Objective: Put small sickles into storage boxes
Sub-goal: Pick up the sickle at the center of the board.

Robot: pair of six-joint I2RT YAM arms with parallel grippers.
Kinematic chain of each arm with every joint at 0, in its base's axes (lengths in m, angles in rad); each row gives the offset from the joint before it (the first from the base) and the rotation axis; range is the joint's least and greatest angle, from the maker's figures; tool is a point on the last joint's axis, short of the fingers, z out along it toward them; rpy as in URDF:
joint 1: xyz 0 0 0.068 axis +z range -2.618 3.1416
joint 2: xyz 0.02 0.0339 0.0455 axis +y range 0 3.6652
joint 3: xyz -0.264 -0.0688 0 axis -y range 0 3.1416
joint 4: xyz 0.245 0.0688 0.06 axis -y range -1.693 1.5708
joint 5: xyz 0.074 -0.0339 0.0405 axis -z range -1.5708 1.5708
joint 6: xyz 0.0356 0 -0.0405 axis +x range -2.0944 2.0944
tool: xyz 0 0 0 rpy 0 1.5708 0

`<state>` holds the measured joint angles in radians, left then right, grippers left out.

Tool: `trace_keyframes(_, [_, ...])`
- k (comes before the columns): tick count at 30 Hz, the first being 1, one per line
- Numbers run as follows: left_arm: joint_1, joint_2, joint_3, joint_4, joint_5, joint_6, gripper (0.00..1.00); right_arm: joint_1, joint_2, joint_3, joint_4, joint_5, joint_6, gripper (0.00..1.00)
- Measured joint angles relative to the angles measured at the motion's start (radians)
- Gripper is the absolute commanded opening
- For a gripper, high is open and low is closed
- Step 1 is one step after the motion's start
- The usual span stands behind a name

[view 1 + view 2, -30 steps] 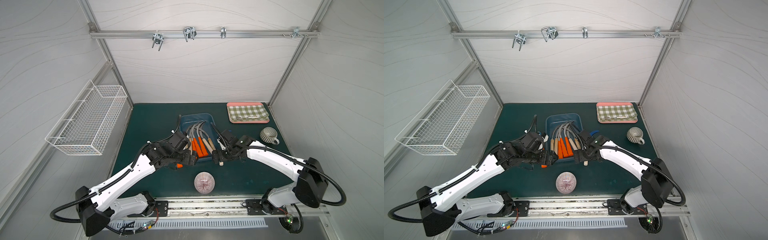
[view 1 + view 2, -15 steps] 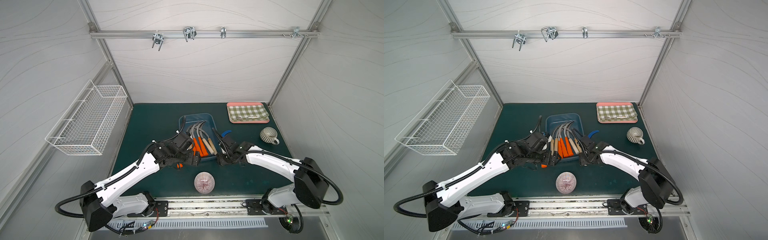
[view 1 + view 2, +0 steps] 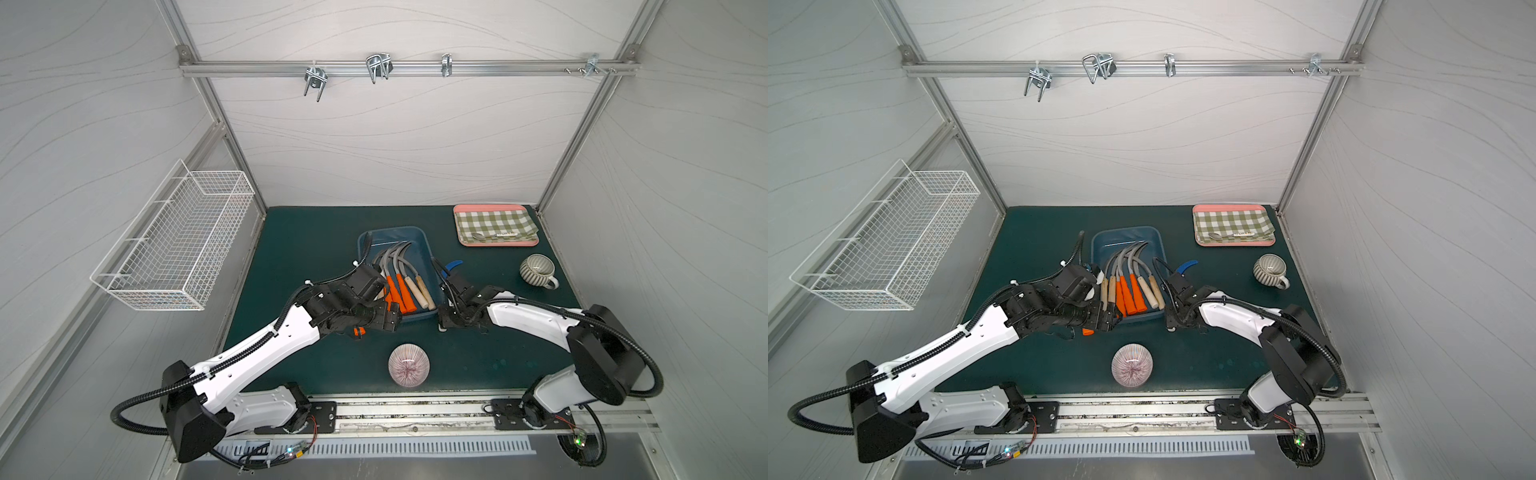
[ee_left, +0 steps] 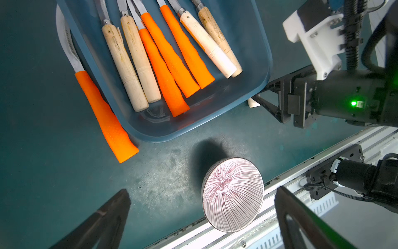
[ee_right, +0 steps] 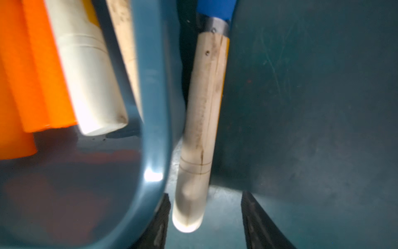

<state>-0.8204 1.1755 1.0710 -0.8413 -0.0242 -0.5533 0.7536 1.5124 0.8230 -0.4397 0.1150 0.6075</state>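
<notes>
the dark blue shallow plastic tub [image 3: 395,237] sits at the centre of a top view, with seven grey-bladed sickles [image 4: 163,64] inside. the left gripper [image 4: 202,190] has its jaws wide and empty. the right gripper [image 5: 205,196] has its jaws half narrowed around the pale wood handle of the blue-bladed sickle [image 5: 202,107], which lies on the mat just right of the tub; a gap shows on one side. one orange-handled sickle [image 4: 103,112] lies just left of the tub.

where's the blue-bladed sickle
The blue-bladed sickle lies on the mat just right of the blue tub in both top views, handle straddled by the right gripper.
</notes>
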Motion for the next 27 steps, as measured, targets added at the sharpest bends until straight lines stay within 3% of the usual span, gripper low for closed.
trace_keyframes(10, [-0.001, 0.005, 0.0, -0.017, -0.002, 0.0, 0.99, -0.003, 0.036, -0.023, 0.042, -0.01, 0.014, 0.54])
trace_keyframes(22, [-0.001, 0.006, 0.0, -0.025, -0.002, 0.001, 0.99, -0.023, 0.045, -0.024, 0.059, 0.001, 0.032, 0.37])
trace_keyframes(27, [-0.001, 0.008, 0.001, -0.025, -0.002, 0.0, 0.99, -0.038, 0.045, -0.027, 0.07, -0.004, 0.035, 0.22])
